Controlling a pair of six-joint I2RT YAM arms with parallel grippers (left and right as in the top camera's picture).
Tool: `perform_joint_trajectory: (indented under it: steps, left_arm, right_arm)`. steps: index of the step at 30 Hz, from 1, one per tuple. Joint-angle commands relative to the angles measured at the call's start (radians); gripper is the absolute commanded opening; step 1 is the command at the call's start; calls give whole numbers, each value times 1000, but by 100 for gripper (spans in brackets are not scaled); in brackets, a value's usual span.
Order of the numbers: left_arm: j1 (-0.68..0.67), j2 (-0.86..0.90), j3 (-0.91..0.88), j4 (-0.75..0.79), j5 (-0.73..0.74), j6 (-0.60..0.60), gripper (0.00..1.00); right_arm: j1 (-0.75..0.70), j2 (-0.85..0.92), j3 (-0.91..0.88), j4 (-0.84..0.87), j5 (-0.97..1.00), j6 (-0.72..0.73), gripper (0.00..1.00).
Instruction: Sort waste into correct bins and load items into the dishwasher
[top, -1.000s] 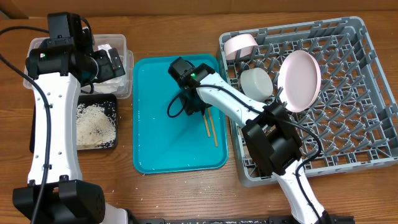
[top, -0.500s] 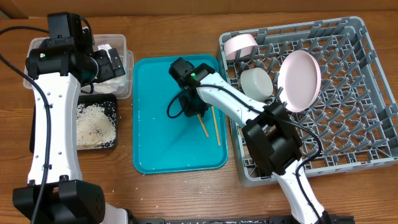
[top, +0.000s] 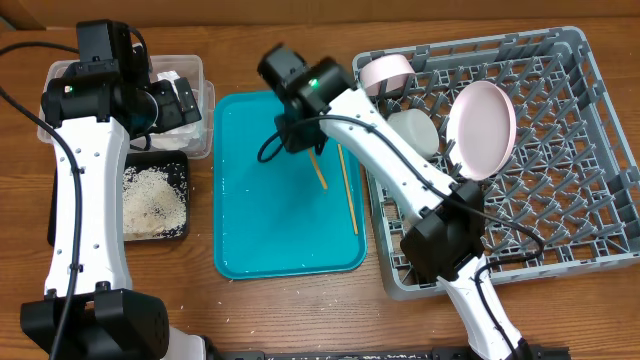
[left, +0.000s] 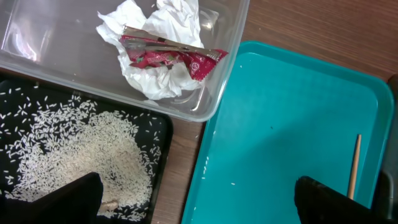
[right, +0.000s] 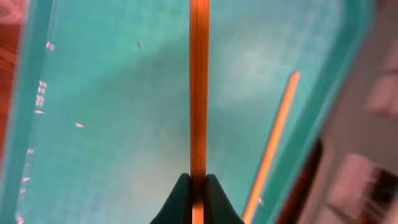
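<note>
1. Clear plastic tub (left: 37, 37): holds a crumpled white napkin (left: 155, 84) with a red shiny wrapper (left: 168, 56) lying across it.
2. Black tray (top: 182, 232), just beside the tub: holds loose rice grains (top: 152, 200).
3. Grey dish rack (top: 560, 200): a pink plate (top: 482, 130) stands on edge; a pale bowl (top: 412, 132) and a pink bowl (top: 385, 72) sit at its left side.
4. Teal tray (top: 270, 230): one chopstick (top: 347, 190) lies flat near the right rim, its long axis roughly parallel to that rim.
5. Right gripper (right: 198, 186): clamped on the second chopstick (top: 318, 175) near its middle. The stick slants away from the fingers over the tray. Whether its far tip touches the tray cannot be told.
6. Left gripper (left: 199, 199): jaws spread wide, holding nothing, over the tub, black tray and teal tray.
</note>
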Motion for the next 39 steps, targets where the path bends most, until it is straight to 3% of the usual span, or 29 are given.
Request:
perform_joint_trajectory:
  steps: [1,7,17,24,32,39]
  left_arm:
    - [-2,-10,16,-3,-4,-13,100]
    - [-2,-10,16,-3,-4,-13,100]
    - [-2,-10,16,-3,-4,-13,100]
    - [-3,-10,16,-3,-4,-13,100]
    - [-3,-10,16,-3,-4,-13,100]
    - [-3,-10,16,-3,-4,-13,100]
  right_arm:
    - [-23,-22,171,-74,43,-2,4]
    - [-106,-22,376,-237,40,42,4]
    - [-320,-179,355,-237,-3,63,4]
    - [-439,-217,195,-237,-71,73,4]
    - [-428,-217,-143,-237,-63,-79,4]
    - [-392,-217,-265,-237,-56,-87,4]
